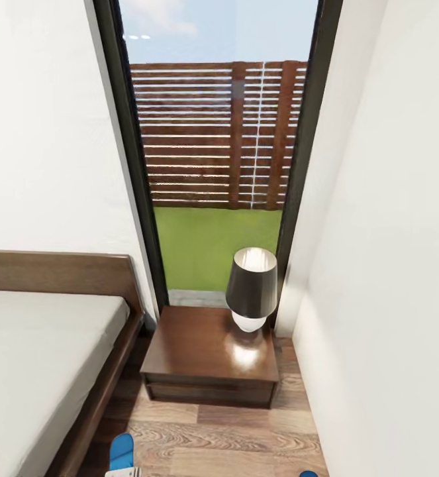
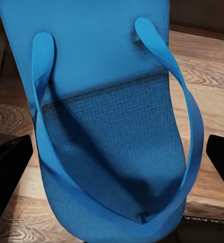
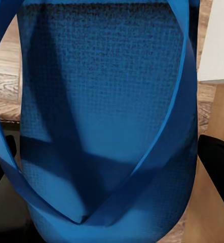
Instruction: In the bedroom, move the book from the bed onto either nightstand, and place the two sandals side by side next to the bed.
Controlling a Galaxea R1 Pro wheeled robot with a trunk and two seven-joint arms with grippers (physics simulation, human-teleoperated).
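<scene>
In the left wrist view a bright blue sandal [image 2: 109,116] lies strap-side up between my left gripper's [image 2: 114,167] black fingers [image 2: 10,172], which press its two sides. In the right wrist view the second blue sandal [image 3: 102,111] sits the same way in my right gripper [image 3: 107,172]. From the head view one sandal [image 1: 120,450] shows at the bottom edge beside the bed [image 1: 34,371], and a blue tip of the other sandal [image 1: 308,474] shows further right. The dark-brown nightstand [image 1: 199,351] stands ahead under the window. The book is out of view.
A dark-shaded lamp [image 1: 251,288] stands on the nightstand's back right corner. A white wall [image 1: 391,278] closes the right side. A strip of wood-plank floor [image 1: 232,437] runs between the bed frame and that wall. The tall window [image 1: 212,165] shows lawn and slat fence.
</scene>
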